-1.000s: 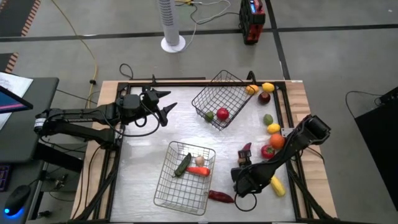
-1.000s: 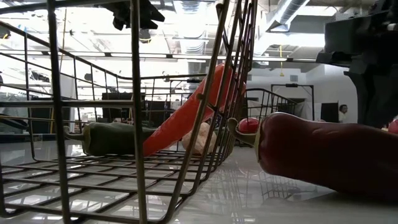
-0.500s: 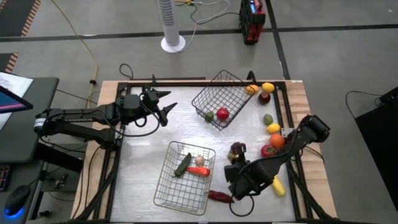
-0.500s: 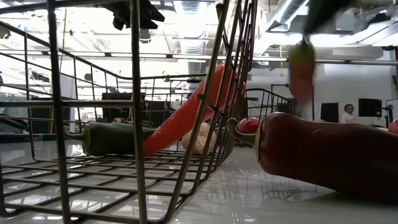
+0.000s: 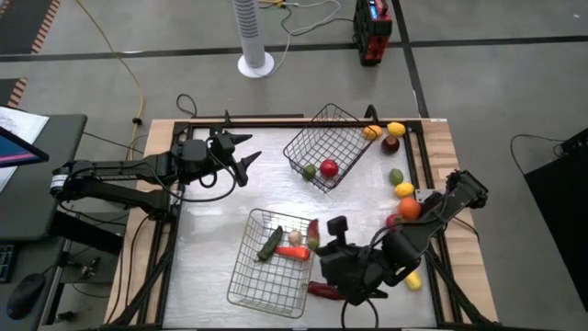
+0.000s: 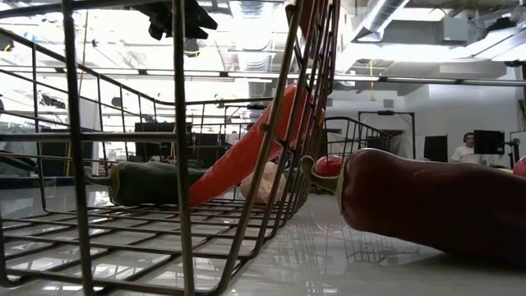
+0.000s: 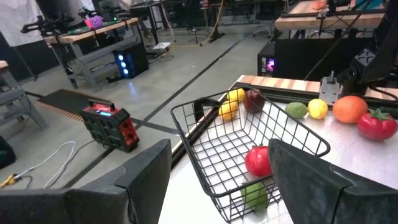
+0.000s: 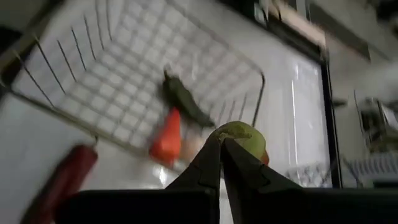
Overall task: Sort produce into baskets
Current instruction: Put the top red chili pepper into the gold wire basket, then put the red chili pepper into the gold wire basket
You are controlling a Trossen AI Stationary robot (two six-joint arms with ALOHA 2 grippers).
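My right gripper is shut on a small long red piece with a green end, above the right rim of the near wire basket. That basket holds a dark-green long piece, an orange carrot and a pale piece. The far basket stands tilted and holds a round red piece and a green one. My left gripper is open and empty left of the far basket. My right gripper pinches the red piece between its two fingers, close to its green end, which sticks out past the fingertips. The piece is lifted clear of the table, over the near basket's right side.
A long red pepper lies on the table just right of the near basket's front corner. Along the right edge lie round yellow, maroon, green and orange pieces, a tomato and a long yellow piece.
My right gripper has lifted the small red piece off the table and carried it toward the table's left, to the near basket's right rim. It has risen out of the low view. The left arm has kept still.
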